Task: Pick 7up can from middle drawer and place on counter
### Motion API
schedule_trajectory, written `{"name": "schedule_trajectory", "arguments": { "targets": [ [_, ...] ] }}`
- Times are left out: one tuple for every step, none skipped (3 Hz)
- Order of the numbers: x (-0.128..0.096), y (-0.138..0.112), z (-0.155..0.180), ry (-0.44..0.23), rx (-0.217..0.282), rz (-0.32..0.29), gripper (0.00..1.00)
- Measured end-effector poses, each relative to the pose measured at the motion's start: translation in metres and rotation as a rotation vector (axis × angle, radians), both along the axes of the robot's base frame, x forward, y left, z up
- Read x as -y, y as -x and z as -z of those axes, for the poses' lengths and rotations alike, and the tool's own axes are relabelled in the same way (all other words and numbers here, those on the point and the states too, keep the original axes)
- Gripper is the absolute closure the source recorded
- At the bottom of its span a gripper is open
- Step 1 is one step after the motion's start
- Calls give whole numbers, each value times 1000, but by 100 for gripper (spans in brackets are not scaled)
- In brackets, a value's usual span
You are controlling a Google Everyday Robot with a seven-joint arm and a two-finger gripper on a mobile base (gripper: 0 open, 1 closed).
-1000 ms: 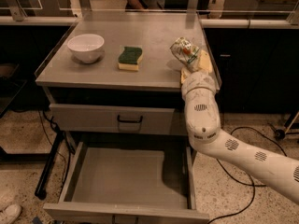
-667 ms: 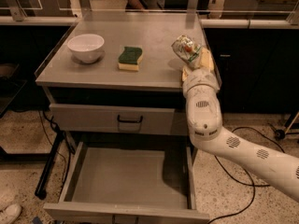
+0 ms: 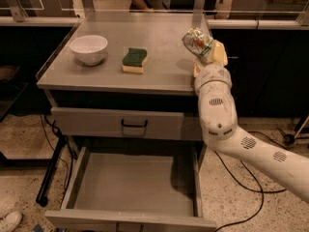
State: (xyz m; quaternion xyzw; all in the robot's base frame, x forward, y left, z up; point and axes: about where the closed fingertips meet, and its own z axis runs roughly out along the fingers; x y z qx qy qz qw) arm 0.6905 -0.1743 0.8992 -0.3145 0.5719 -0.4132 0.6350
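Observation:
The 7up can (image 3: 197,42), dented, silvery-green with red and white marks, is held tilted in my gripper (image 3: 205,52) above the right edge of the counter (image 3: 164,71). The gripper's yellowish fingers (image 3: 218,53) are shut on the can. My white arm (image 3: 217,115) rises from the lower right in front of the cabinet's right side. The middle drawer (image 3: 133,187) stands pulled out below, and its grey floor is bare.
A white bowl (image 3: 89,49) stands at the counter's left. A green-and-yellow sponge (image 3: 134,60) lies in the counter's middle. The top drawer (image 3: 130,123) is closed. Clear side guards (image 3: 58,45) rise along the counter's sides. Cables (image 3: 241,178) lie on the speckled floor at the right.
The gripper with the can has risen slightly and edged right along the counter's right edge. The drawer, bowl and sponge have not moved.

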Motion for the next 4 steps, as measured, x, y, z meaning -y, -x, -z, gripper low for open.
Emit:
{"name": "schedule_trajectory", "arguments": {
  "targets": [
    [0, -2, 5, 76, -29, -19, 100],
    [7, -6, 4, 185, -53, -33, 100],
    [6, -10, 9, 321, -94, -99, 100],
    [1, -14, 14, 421, -113, -150, 100]
  ]
}}
